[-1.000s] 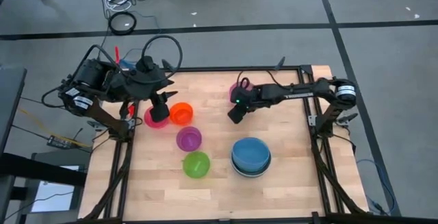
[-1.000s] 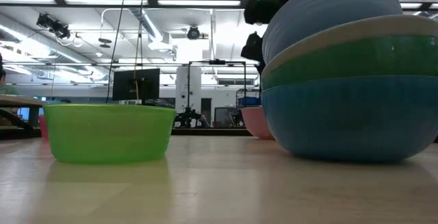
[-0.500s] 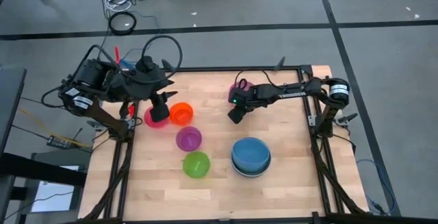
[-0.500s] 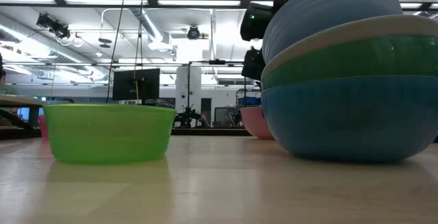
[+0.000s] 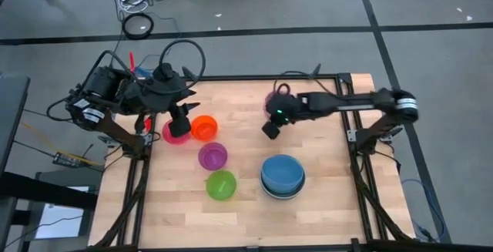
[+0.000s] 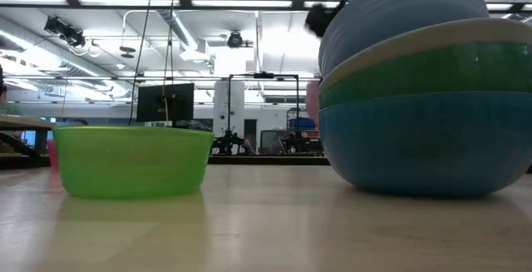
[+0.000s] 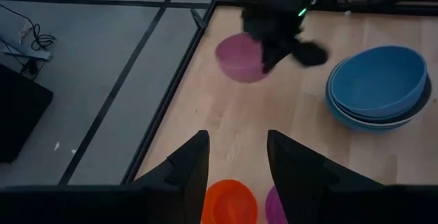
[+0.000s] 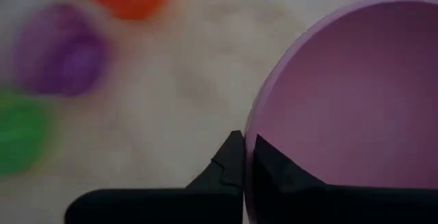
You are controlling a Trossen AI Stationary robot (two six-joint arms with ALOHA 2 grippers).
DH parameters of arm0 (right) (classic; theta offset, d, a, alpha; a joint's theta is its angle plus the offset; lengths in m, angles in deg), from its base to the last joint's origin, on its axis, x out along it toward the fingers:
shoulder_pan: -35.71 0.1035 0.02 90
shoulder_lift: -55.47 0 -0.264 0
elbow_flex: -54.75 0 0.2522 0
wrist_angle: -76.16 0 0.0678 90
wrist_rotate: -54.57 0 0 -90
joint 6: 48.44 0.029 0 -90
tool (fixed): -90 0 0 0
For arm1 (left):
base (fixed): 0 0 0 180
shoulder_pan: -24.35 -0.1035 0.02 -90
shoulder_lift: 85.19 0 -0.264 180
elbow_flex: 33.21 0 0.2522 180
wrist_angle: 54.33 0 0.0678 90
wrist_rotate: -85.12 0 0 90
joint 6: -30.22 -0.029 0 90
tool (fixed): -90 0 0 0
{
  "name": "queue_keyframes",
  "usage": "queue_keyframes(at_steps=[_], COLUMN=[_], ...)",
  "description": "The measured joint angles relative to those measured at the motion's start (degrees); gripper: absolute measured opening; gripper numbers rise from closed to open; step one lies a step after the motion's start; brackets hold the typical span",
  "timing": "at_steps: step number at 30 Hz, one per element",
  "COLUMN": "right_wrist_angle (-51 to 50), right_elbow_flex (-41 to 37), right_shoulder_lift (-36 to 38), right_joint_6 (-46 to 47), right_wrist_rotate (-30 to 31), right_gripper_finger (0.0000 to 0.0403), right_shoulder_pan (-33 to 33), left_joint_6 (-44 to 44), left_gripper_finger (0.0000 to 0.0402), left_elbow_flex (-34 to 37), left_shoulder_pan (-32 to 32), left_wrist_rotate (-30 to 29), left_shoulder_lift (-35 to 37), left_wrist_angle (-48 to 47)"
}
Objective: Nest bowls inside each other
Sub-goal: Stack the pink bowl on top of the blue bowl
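Observation:
My right gripper (image 5: 271, 118) is shut on a pink bowl (image 5: 273, 99) over the far middle of the table. The arm hides most of the bowl from above. The bowl also shows as a pink bowl (image 7: 238, 57) in the left wrist view and a raised pink bowl (image 6: 312, 102) in the low view. A stack of nested bowls (image 5: 283, 176), blue on top, rests on the table near the right. The orange (image 5: 204, 126), purple (image 5: 212, 156) and green (image 5: 221, 184) bowls sit separately. My left gripper (image 7: 236, 162) hangs open above the orange and magenta bowls. My right gripper pinches the pink bowl's rim (image 8: 250, 131) on the bowl's near side. One finger (image 8: 229, 157) is outside the wall and the other is inside. The fingers slant down from the table's right. The bowl is lifted clear of the table.
A magenta bowl (image 5: 167, 133) lies partly under my left gripper at the far left. In the low view the stack (image 6: 416, 97) fills the right side. Bare wood lies between the stack and the separate bowls. The table frame's rails run along both sides.
My right gripper has shut on the pink bowl's rim. It then rose and drew a little toward the table's right edge. The bowl, which rested on the table behind the stack, now hangs lifted clear.

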Motion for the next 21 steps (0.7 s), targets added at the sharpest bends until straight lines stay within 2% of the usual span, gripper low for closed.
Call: queue_keyframes(at_steps=[5, 9, 14, 21], right_wrist_angle=[-3.4, -4.4, -4.5, -4.3], right_elbow_flex=[0.1, 0.1, 0.1, 0.1], right_shoulder_lift=[9.3, 12.6, 11.7, 5.8], right_joint_6=[5.9, 13.5, 19.2, 20.1], right_wrist_rotate=[-3.4, -4.1, -5.0, -12.6], right_gripper_finger=[0.0001, 0.0001, 0.0001, 0.0], right_shoulder_pan=[10.9, 19.8, 26.3, 28.3], left_joint_6=[-0.1, -0.4, -1.0, 0.0], left_gripper_finger=[0.0157, 0.0157, 0.0157, 0.0157], left_elbow_flex=[0.0, 0.0, 0.0, 0.0], left_shoulder_pan=[0.0, 0.0, 0.0, 0.0], left_wrist_rotate=[0.0, 0.0, -0.2, -0.3], left_shoulder_lift=[0.0, 0.0, -0.1, -0.2], left_wrist_angle=[0.0, 0.0, 0.0, 0.0])
